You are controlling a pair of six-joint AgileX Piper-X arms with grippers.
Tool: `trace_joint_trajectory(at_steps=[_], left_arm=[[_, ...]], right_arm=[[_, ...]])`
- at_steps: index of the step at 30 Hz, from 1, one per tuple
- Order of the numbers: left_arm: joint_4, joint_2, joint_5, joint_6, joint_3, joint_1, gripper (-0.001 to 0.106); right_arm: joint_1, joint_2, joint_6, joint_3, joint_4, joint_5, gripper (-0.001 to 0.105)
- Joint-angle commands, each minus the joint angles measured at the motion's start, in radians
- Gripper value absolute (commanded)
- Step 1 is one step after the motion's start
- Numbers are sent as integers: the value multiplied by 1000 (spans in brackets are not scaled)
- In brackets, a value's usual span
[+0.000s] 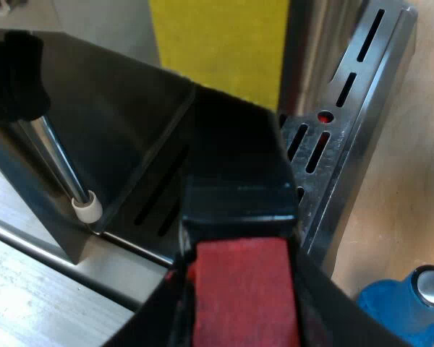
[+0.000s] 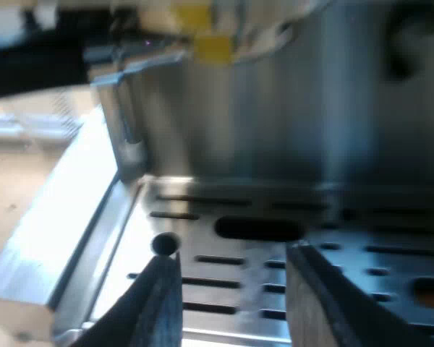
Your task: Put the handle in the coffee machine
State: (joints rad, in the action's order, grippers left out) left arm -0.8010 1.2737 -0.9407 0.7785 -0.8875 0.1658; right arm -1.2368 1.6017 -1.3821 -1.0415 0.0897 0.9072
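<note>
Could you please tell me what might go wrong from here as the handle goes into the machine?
The left gripper grips the handle at its red end, so it might twist when pushed. The steam wand hangs near the handle and could be struck. The right gripper, open over the drip tray, may get in the way.

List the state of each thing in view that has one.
left gripper: shut on the handle's red end.
handle: held over the drip tray; cannot tell if it is locked in.
right gripper: open, empty, over the drip tray.
blue tamper: free, beside the drip tray.
steam wand: hanging down, untouched.
</note>
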Motion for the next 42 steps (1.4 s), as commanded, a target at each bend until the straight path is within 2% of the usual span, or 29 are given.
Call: trace_joint_trajectory(at_steps=[1,4,6,9,13,17,21,24,27,32,36,39,42], left_arm=[[18,-35,-142,2,-20,3,0],[18,-35,-139,2,-20,3,0],[18,-35,-139,2,-20,3,0],[18,-35,-139,2,-20,3,0],[18,-35,-139,2,-20,3,0],[18,-35,-139,2,-20,3,0],[18,-35,-139,2,-20,3,0],[18,-35,-139,2,-20,3,0],[15,-35,-139,2,-20,3,0],[12,-35,-139,2,-20,3,0],[12,-35,-139,2,-20,3,0],[12,-35,-141,2,-20,3,0],[9,-35,-141,2,-20,3,0]], right_arm=[[17,20,-13,0,51,-61,36],[34,52,-41,0,111,-59,36],[72,106,-136,0,232,-61,36],[88,134,-194,0,320,-83,36],[106,182,-305,0,457,-83,36],[122,220,-316,0,567,-74,36],[137,259,-361,0,669,-71,36],[144,274,-366,-7,694,-71,36],[162,306,-433,-45,715,-54,36],[182,319,-464,-77,718,-14,36],[194,319,-476,-78,752,37,24],[199,319,-475,-89,754,-6,17],[209,319,-475,-91,752,-77,17]])
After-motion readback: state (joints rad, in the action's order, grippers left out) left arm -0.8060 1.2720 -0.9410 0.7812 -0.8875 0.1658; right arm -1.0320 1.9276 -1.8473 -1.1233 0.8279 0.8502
